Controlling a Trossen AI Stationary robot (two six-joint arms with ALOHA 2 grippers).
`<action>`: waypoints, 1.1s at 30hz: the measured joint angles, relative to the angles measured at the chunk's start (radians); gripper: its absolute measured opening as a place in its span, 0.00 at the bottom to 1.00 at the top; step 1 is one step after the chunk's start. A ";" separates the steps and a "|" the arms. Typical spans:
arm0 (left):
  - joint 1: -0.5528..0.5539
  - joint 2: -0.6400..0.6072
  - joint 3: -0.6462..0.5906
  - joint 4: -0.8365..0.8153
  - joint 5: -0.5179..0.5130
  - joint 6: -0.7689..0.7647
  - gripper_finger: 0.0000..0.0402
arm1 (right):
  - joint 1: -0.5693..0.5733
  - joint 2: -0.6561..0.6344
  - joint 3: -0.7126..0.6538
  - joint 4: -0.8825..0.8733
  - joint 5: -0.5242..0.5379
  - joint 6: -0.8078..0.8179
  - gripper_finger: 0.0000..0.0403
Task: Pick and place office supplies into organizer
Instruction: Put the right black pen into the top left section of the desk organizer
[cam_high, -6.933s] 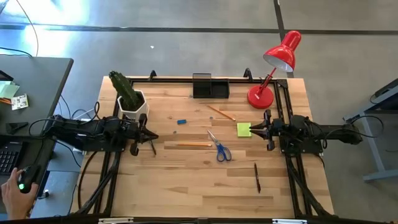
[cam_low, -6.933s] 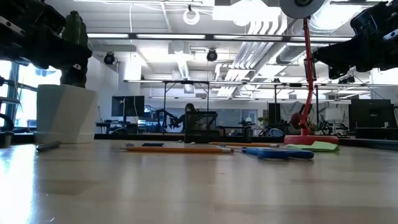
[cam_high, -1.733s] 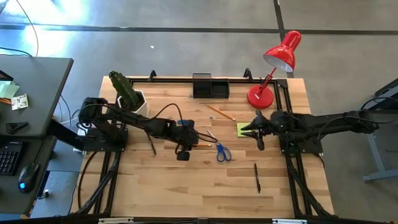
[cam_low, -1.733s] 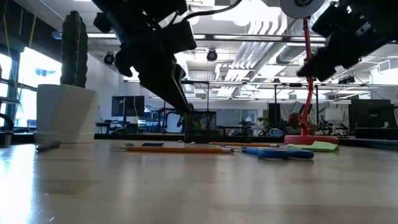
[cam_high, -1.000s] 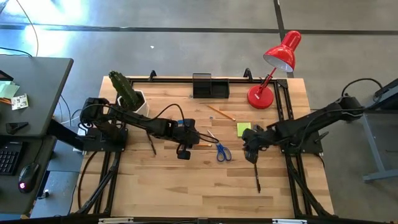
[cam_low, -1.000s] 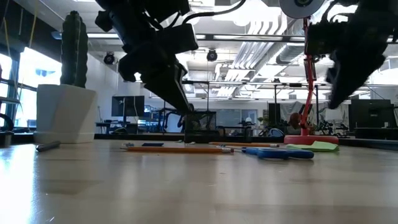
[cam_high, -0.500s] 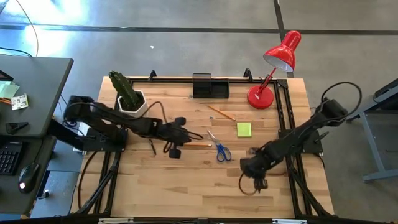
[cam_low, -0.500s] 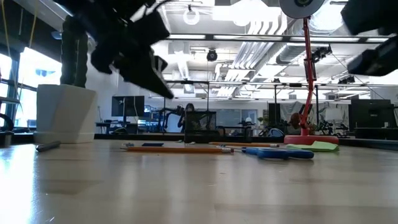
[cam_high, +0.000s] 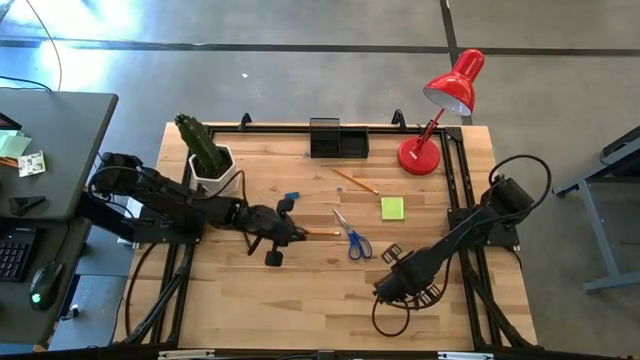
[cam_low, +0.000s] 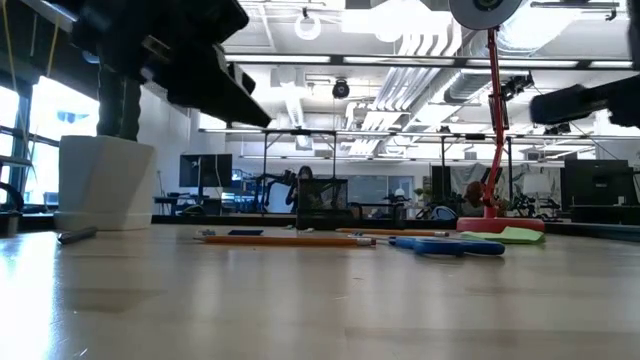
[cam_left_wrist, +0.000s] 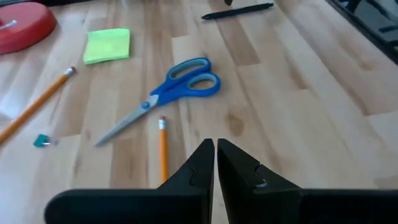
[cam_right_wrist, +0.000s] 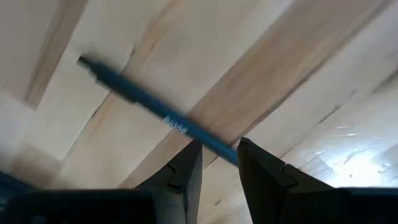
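Observation:
My left gripper (cam_left_wrist: 216, 149) is shut on nothing, well above the table beside the eraser end of a wooden pencil (cam_left_wrist: 163, 149) that lies flat. Beyond it lie the blue-handled scissors (cam_left_wrist: 168, 93), the lime sticky pad (cam_left_wrist: 109, 45), a second pencil (cam_left_wrist: 37, 102) and a tiny blue block (cam_left_wrist: 42, 141). My right gripper (cam_right_wrist: 219, 146) points down, open, its fingers standing on either side of one end of the dark pen (cam_right_wrist: 149, 106), which lies flat on the wood. In the high view that gripper (cam_high: 395, 288) hides the pen. The black organizer (cam_high: 338, 138) stands at the far edge.
A red desk lamp (cam_high: 440, 110) stands at the far right corner and a potted cactus (cam_high: 205, 150) at the far left. Bare wood lies along the near edge between the two arms. Black rails run along the table's left and right sides.
My left gripper has moved toward the middle of the table, toward the scissors; the pencil stays flat on the table. My right gripper has swung toward the near edge, tipped to point down, and now stands over the pen.

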 joint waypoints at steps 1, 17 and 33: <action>-0.017 0.000 -0.009 0.010 -0.021 -0.016 0.03 | 0.007 0.001 -0.001 0.000 -0.006 -0.009 0.25; -0.215 0.000 -0.036 0.171 -0.269 -0.207 0.03 | 0.184 0.004 -0.061 0.080 0.091 -0.118 0.33; -0.296 0.006 -0.035 0.172 -0.420 -0.323 0.03 | 0.237 0.008 -0.097 0.193 0.172 -0.159 0.33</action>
